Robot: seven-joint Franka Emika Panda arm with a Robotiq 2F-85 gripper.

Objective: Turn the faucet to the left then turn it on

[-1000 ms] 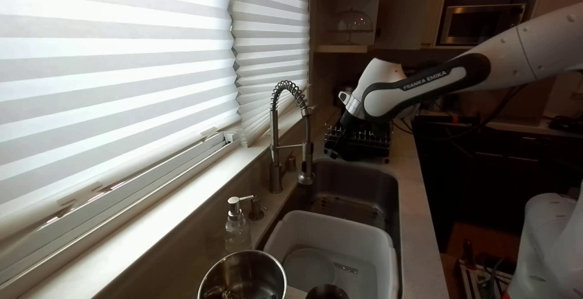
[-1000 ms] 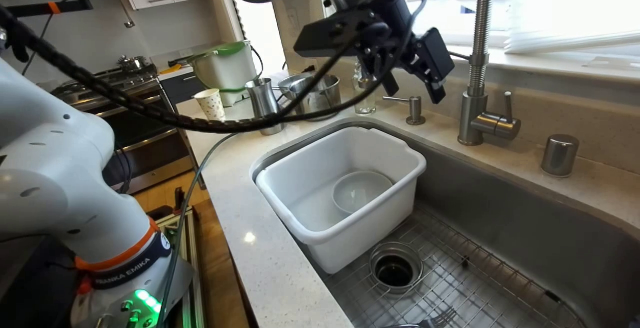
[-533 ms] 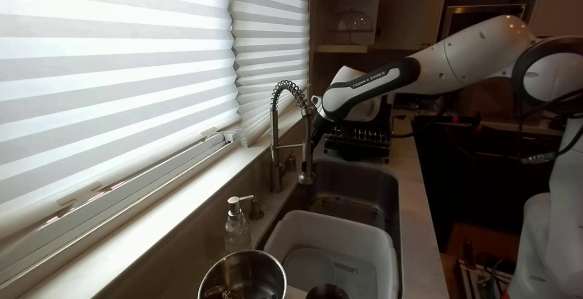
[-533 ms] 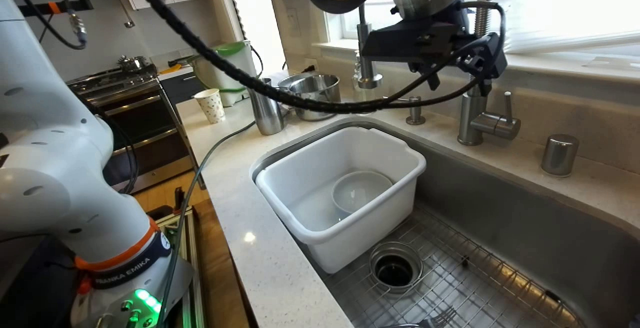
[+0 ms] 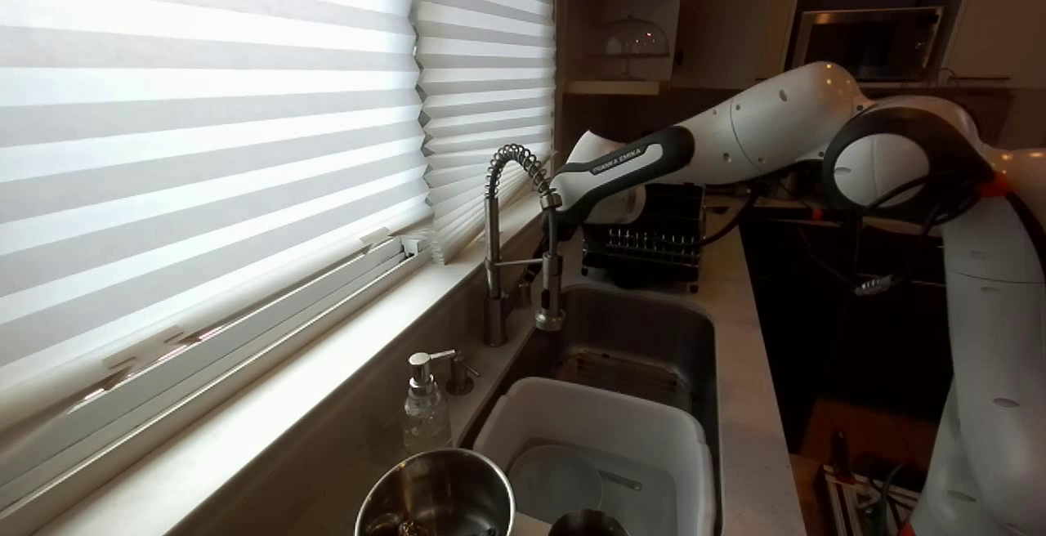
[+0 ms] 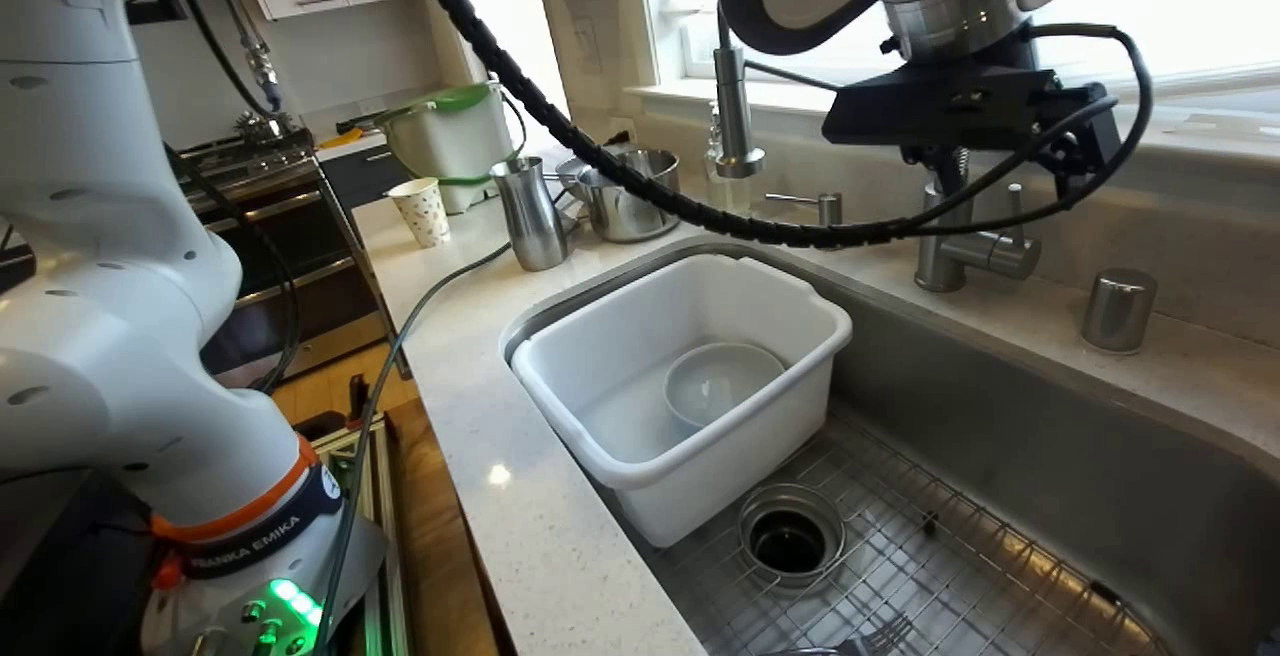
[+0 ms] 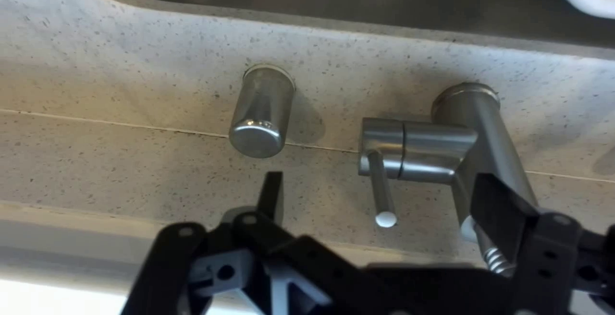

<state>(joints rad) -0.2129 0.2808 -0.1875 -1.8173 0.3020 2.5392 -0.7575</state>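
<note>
The faucet (image 5: 493, 274) is tall and silvery with a coiled gooseneck. Its spray head (image 5: 549, 307) points down over the sink; it also shows in an exterior view (image 6: 735, 126). The faucet's base (image 6: 940, 261) has a side lever (image 6: 1015, 221), partly behind my cable. In the wrist view the faucet body (image 7: 485, 127) is at the right and the lever (image 7: 381, 190) appears between my fingers, apart from both. My gripper (image 7: 379, 183) is open and empty; its right finger overlaps the faucet column in view. Contact there cannot be told. In an exterior view my gripper (image 6: 1010, 171) is above the lever.
A short metal cylinder (image 7: 262, 113) stands beside the lever. A white tub (image 6: 690, 466) holding a bowl (image 6: 725, 381) sits in the sink (image 6: 1050, 446). A clear soap bottle (image 5: 426, 413), a steel pot (image 5: 435, 491), a dish rack (image 5: 641, 250) and window blinds (image 5: 490, 70) are nearby.
The arm has moved toward the window and faucet, bringing my gripper over the lever side. The spray head, earlier partly hidden behind the gripper in an exterior view, now shows. The faucet has not visibly moved.
</note>
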